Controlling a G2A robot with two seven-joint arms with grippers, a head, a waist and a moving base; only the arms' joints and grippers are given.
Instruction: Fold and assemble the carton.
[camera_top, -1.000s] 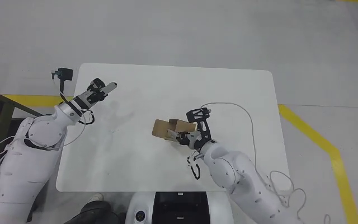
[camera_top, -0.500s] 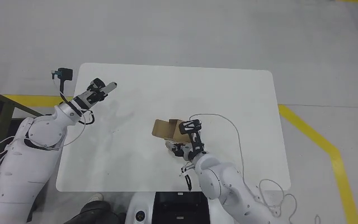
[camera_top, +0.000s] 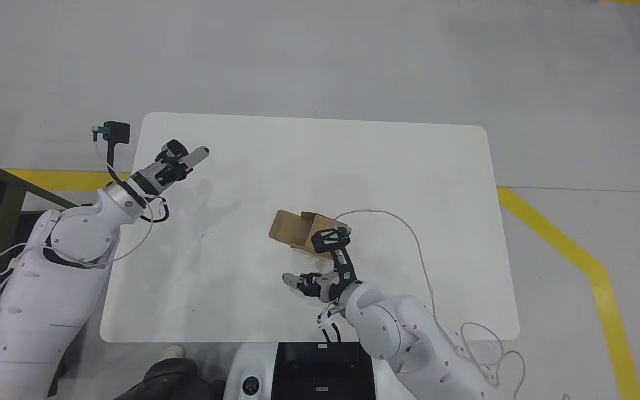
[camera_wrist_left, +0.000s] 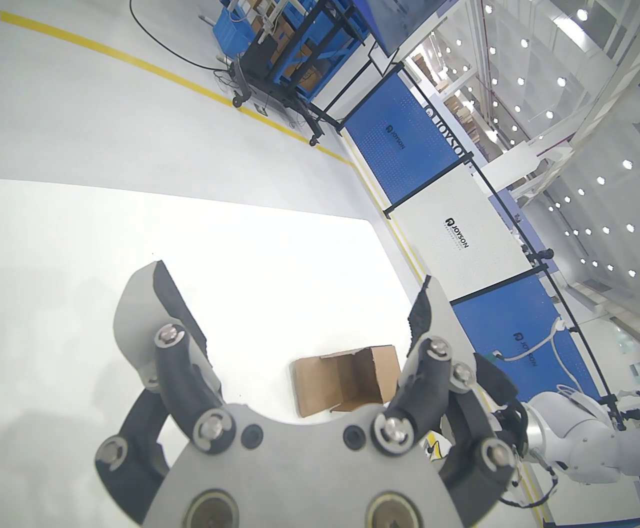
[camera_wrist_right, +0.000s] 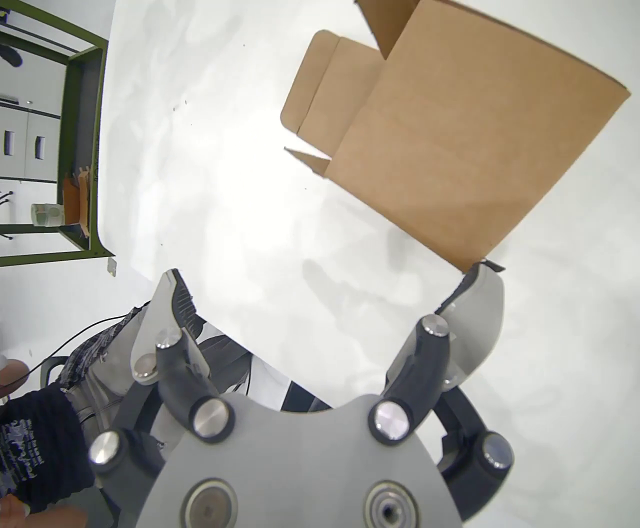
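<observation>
A brown cardboard carton lies on its side near the middle of the white table, one end open with its flaps loose. My right gripper is open and empty, just in front of the carton toward the table's near edge. In the right wrist view the carton lies beyond the open right gripper, one fingertip close to its corner. My left gripper hovers over the table's far left part, well away from the carton. It is open and empty, with the carton seen beyond it.
A thin white cable from the right arm loops over the table to the right of the carton. A green metal rack stands off the table's left side. Yellow floor lines run past the table.
My right gripper has drawn back from the carton toward the table's near edge, leaving the carton lying on the table. The left arm has not moved.
</observation>
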